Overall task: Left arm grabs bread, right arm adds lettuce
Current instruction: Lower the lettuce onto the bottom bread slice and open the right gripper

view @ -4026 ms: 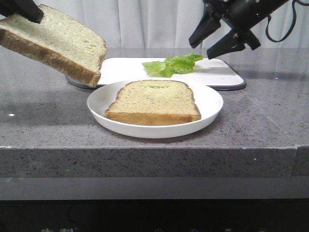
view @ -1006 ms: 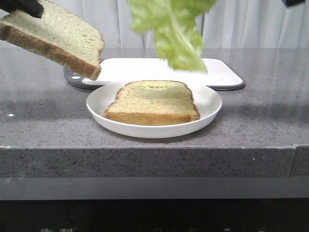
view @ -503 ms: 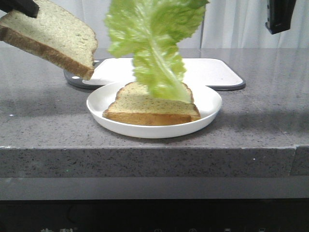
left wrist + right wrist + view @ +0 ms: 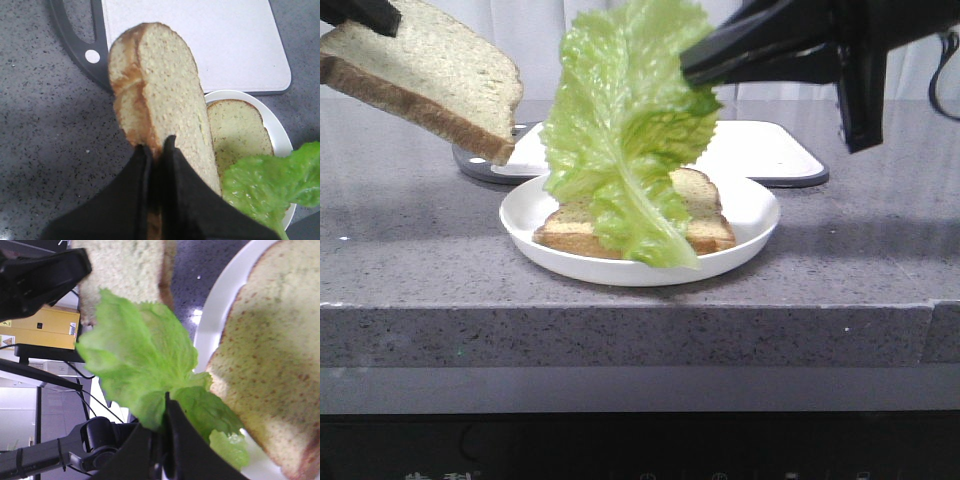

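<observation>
On the grey speckled stone counter (image 4: 430,260), at 12 o'clock, lies a white cutting board (image 4: 760,148); centre, a white round plate (image 4: 750,215) bearing a tan bread slice (image 4: 705,205). Right black gripper (image 4: 692,68) clamps ruffled green lettuce (image 4: 625,150) above it; left black gripper (image 4: 156,150), at 10 o'clock, pinches another thick crusted bread slice (image 4: 430,75) aloft.

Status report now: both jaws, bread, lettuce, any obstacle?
Left gripper shut on raised bread. Right gripper shut on lettuce, hanging over plated slice. Nothing in the way.
</observation>
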You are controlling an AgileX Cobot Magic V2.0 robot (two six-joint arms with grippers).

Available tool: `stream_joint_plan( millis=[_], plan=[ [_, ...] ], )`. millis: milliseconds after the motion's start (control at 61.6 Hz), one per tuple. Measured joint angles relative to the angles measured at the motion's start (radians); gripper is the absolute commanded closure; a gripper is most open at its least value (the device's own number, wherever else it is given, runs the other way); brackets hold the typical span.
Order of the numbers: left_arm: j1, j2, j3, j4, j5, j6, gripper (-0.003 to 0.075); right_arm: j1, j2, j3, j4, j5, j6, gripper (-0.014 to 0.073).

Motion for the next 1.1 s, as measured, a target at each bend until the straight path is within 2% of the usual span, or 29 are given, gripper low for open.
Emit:
stream_joint_plan(
  millis=[244, 341, 698, 779, 974, 1104],
  plan=[
    [0.0, 0.0, 0.0, 0.0, 0.0, 0.0, 0.0739, 0.0, 0.07, 0.0, 0.008, -0.053, -0.009, 0.0647],
    [0.0, 0.0, 0.0, 0.0, 0.0, 0.0, 0.0739, 0.0, 0.082, 0.0, 0.008, -0.086, -0.01, 0.0613],
    [0.0, 0.0, 0.0, 0.0, 0.0, 0.0, 0.0739, 0.0, 0.089, -0.006, 0.0, -0.159, -0.02, 0.0244],
    [0.0, 0.0, 0.0, 0.0, 0.0, 0.0, 0.0739, 0.0, 0.09, -0.021, -0.028, -0.173, -0.021, 0.0195],
    [0.0, 0.0, 0.0, 0.0, 0.0, 0.0, 0.0739, 0.0, 0.09, -0.098, -0.096, -0.18, -0.017, 0.0189],
    [0.0, 0.0, 0.0, 0.0, 0.0, 0.0, 0.0739, -0.002, 0.09, -0.172, -0.171, -0.18, 0.035, 0.0189]
  ],
)
